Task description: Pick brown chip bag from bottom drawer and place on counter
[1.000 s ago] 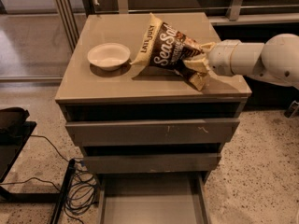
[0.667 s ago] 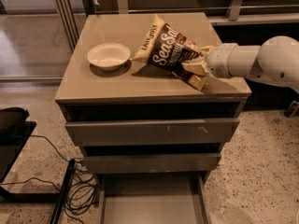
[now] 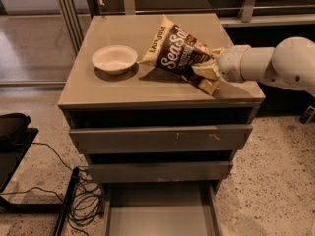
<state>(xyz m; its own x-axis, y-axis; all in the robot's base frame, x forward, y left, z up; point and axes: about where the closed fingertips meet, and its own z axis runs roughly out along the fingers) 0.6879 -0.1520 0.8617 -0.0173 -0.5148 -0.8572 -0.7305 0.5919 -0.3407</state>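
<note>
Claw [image 3: 209, 74] over right side of tabletop [image 3: 98, 90], opening to let go of chip bag [image 3: 174, 53] at its cream end; I see bag slanting left twd bowl [image 3: 114, 58], w/ bottom drawer [image 3: 160, 211] open.

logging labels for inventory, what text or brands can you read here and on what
"LATE JULY": on the cream upper edge of the chip bag.
"Sea S", the rest hidden: large white letters on the bag's brown face.
Smaller print beneath: too blurred to read.
Nothing readable elsewhere.
The tool is at the bag's right end.
</note>
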